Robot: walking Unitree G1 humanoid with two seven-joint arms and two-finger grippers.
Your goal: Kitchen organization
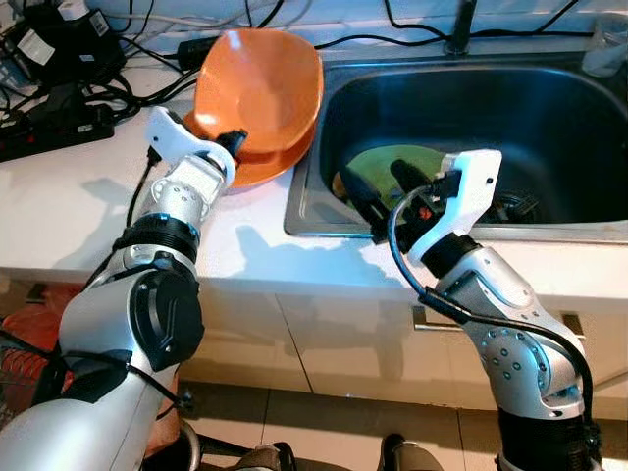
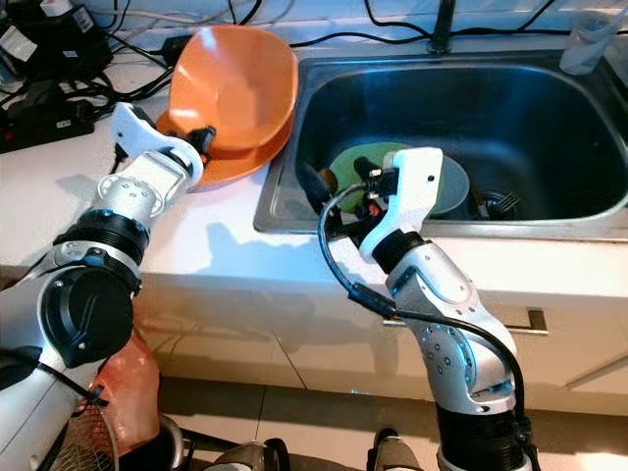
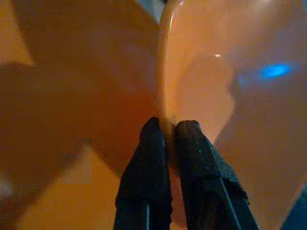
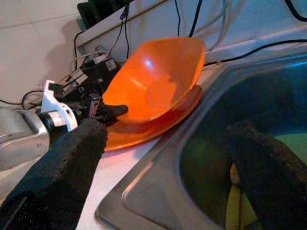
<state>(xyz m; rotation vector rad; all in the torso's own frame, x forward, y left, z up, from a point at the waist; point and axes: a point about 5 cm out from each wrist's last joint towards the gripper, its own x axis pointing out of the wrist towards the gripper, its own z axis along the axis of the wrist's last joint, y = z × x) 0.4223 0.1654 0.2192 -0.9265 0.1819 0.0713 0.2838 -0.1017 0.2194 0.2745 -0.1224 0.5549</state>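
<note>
While left hand (image 1: 234, 143) pinches orange bowl (image 1: 263, 88), sink (image 1: 549, 108) holding, seemingly, green plate (image 1: 392, 162)

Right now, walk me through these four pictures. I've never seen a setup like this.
This is a humanoid robot with two silver arms, each ending in a gripper of two black fingers. The two wide pictures come from cameras on its head, looking down at a white counter and a steel sink. The two close pictures come from cameras on its wrists.

The left gripper is shut on the rim of an orange bowl, holding it tilted above an orange plate on the counter. The left wrist view shows that rim pinched between the fingers.

The right gripper is open, reaching over the sink edge toward a green plate inside. Power strips and cables lie at the back of the counter.
</note>
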